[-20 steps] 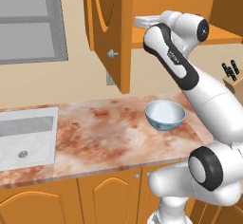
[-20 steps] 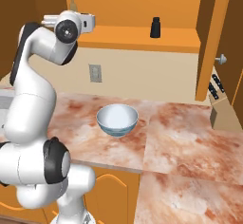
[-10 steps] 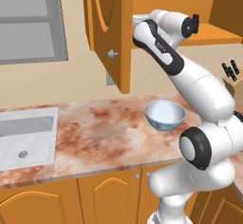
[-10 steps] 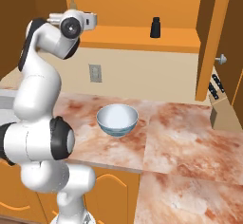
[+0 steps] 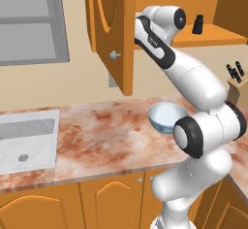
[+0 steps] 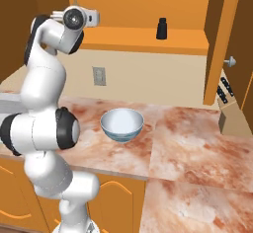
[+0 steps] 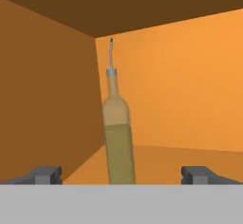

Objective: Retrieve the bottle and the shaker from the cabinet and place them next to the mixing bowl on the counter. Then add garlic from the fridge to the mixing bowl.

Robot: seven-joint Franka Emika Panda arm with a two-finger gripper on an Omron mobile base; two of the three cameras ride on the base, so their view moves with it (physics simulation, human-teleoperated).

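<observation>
Hand view: gripper [image 7: 121,174] spread wide, empty, facing the bottle [image 7: 116,133] by the shelf's left wall; a skewed approach could topple it.

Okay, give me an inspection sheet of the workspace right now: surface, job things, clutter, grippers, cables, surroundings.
Surface: marbled counter, mixing bowl standing on it.
Job's things: bottle upright in the cabinet's left corner; shaker upright on the cabinet shelf, further right.
Clutter: knife block at the counter's right end.
Grippers: gripper faces the bottle, jaws wide open, holding nothing.
Cables: nothing seen.
Surroundings: sink, open cabinet door, wall outlet.
</observation>
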